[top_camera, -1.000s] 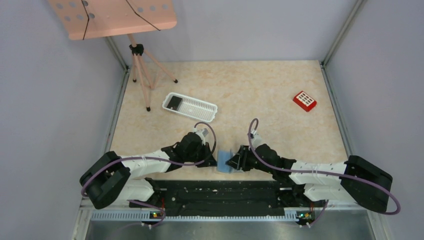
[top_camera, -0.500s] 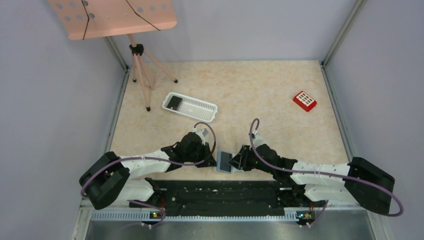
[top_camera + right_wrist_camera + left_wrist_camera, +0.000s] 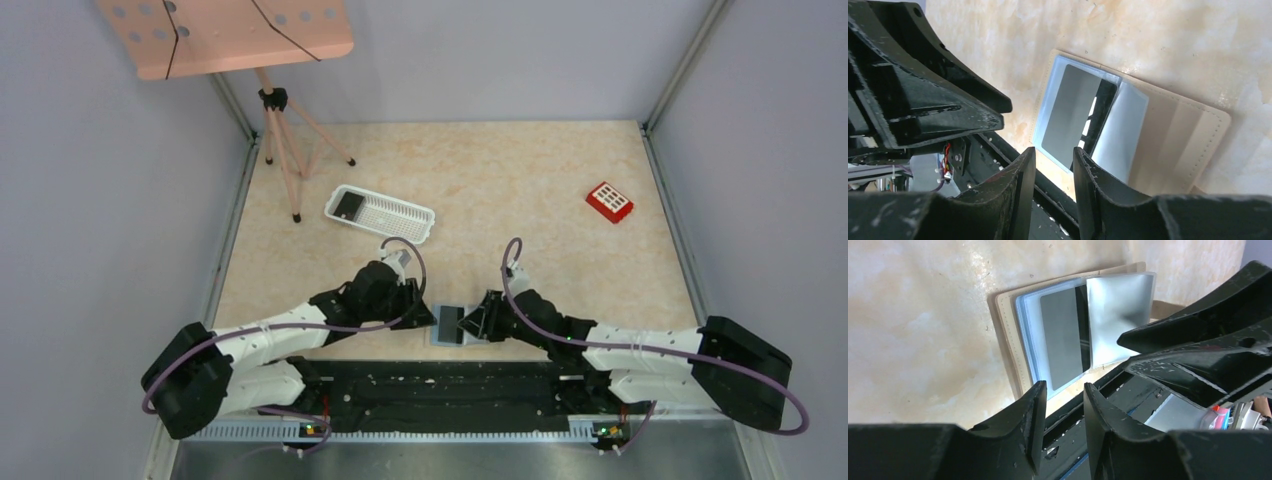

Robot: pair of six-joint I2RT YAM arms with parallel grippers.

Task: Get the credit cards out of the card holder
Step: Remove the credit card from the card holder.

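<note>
The card holder [image 3: 448, 325] lies open near the table's front edge, between my two grippers. The left wrist view shows its beige inside [image 3: 1008, 340], clear sleeves [image 3: 1118, 315] and a dark grey card [image 3: 1063, 335] in a sleeve. My left gripper [image 3: 1062, 390] hovers just off the holder's left edge [image 3: 428, 320], open by a narrow gap with nothing in it. My right gripper [image 3: 1054, 152] stands at the holder's right side [image 3: 476, 322], also narrowly open and empty. From the right wrist the same card [image 3: 1070, 115] and the beige flap [image 3: 1178, 130] show.
A white slotted basket [image 3: 380, 212] with a dark card in its left end stands behind the left arm. A red box [image 3: 609, 201] sits at the far right. A pink tripod stand [image 3: 285, 150] rises at the back left. The black base rail [image 3: 440, 385] runs just in front of the holder.
The holder's raised blue cover has gone down and it now lies open with the dark card showing. My left gripper has opened and shifted slightly; the right gripper stays at the holder.
</note>
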